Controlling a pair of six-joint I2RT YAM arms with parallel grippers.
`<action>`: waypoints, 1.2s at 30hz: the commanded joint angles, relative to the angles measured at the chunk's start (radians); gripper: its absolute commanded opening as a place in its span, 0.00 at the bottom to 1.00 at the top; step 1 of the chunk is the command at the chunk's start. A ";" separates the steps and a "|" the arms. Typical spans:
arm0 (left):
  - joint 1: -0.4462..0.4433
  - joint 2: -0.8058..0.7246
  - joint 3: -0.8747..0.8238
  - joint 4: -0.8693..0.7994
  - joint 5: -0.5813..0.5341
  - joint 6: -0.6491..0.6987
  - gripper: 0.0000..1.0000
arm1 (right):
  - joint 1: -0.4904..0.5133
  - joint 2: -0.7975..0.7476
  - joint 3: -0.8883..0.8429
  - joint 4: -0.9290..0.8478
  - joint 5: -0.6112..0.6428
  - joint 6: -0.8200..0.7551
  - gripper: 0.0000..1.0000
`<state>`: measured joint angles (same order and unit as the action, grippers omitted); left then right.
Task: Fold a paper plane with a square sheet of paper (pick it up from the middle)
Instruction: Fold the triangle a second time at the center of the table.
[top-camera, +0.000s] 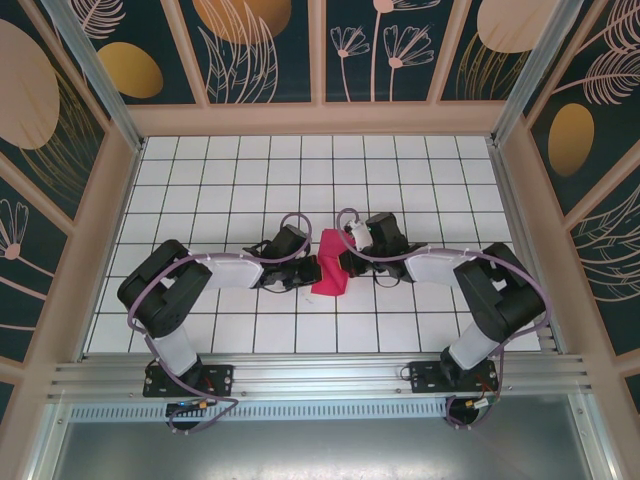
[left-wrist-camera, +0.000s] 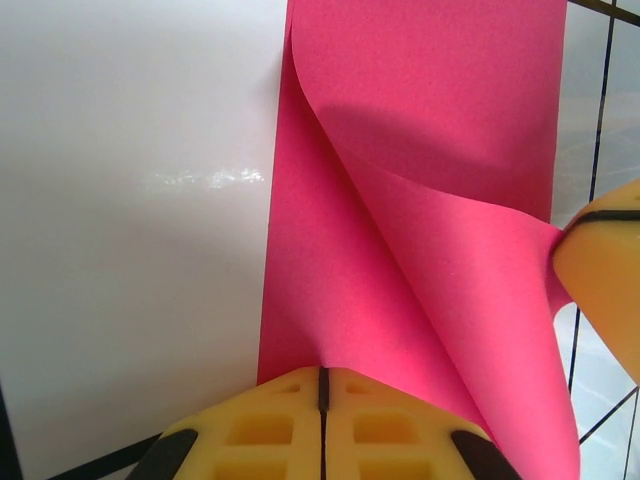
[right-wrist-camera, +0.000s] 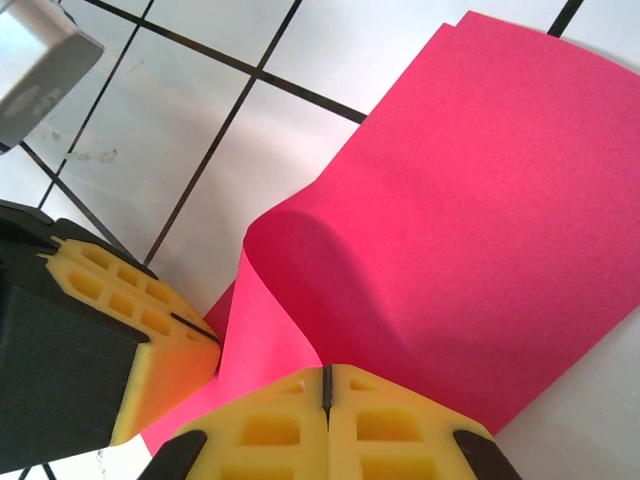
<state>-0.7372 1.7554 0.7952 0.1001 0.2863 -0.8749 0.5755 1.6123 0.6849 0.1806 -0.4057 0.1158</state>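
Observation:
The square sheet of paper (top-camera: 328, 272) is magenta-pink and lies mid-table between the two arms, curled over itself. In the left wrist view the sheet (left-wrist-camera: 420, 130) has one layer flat on the table and a flap rising to the right. My left gripper (top-camera: 308, 270) (left-wrist-camera: 322, 378) is shut, its yellow pads pinching the sheet's left edge. My right gripper (top-camera: 346, 262) (right-wrist-camera: 326, 378) is shut on the lifted flap of the sheet (right-wrist-camera: 480, 180). The two grippers nearly touch: a right finger (left-wrist-camera: 605, 270) shows beside the flap, and the left fingers (right-wrist-camera: 140, 310) sit at the sheet's corner.
The white gridded tabletop (top-camera: 250, 180) stretches behind and to both sides of the paper. Wooden frame walls (top-camera: 120, 200) enclose it left, right and back. An aluminium rail (top-camera: 320, 375) carrying both arm bases runs along the near edge.

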 joint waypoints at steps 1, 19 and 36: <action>-0.001 0.045 -0.006 -0.092 -0.058 0.026 0.09 | -0.006 0.012 0.035 -0.041 0.026 -0.069 0.00; -0.001 0.035 0.001 -0.092 -0.046 0.031 0.11 | 0.006 0.017 -0.018 0.024 0.100 -0.111 0.00; -0.004 0.022 0.027 -0.074 -0.016 0.027 0.13 | 0.040 0.001 -0.053 0.013 0.048 -0.140 0.00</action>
<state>-0.7383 1.7573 0.8120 0.0742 0.2863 -0.8642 0.6098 1.6199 0.6273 0.2024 -0.3485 0.0132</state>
